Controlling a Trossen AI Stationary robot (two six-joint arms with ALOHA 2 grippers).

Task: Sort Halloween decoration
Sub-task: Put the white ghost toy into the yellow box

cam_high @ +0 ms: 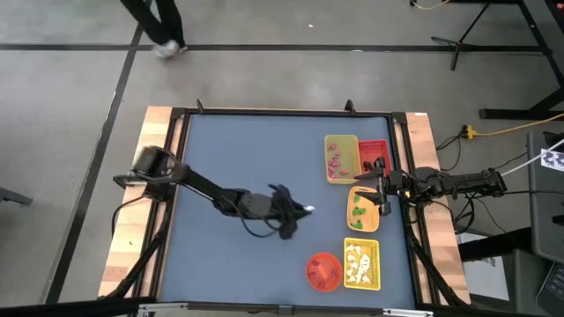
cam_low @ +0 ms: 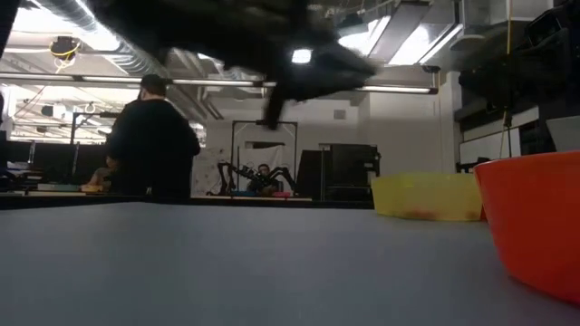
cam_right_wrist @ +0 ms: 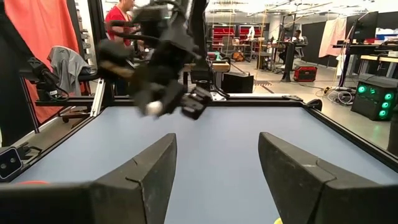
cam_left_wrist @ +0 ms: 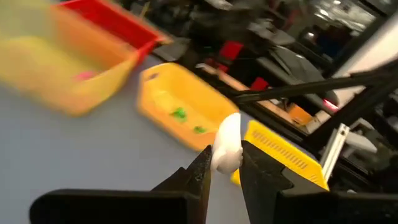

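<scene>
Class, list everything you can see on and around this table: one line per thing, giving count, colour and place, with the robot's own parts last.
Table: one, blue-grey top, wooden side edges.
Trays: four, right side. Yellow tray with pink bits; red tray beside it; orange tray with green bits; yellow tray with white pieces at the near edge.
Bowl: one, red-orange, beside the near yellow tray.
White piece: one, in the left gripper.
Person: one, dark clothes, beyond the table.
Left gripper: dark, mid-table, shut on the white piece.
Right gripper: dark, open, over the trays.
</scene>
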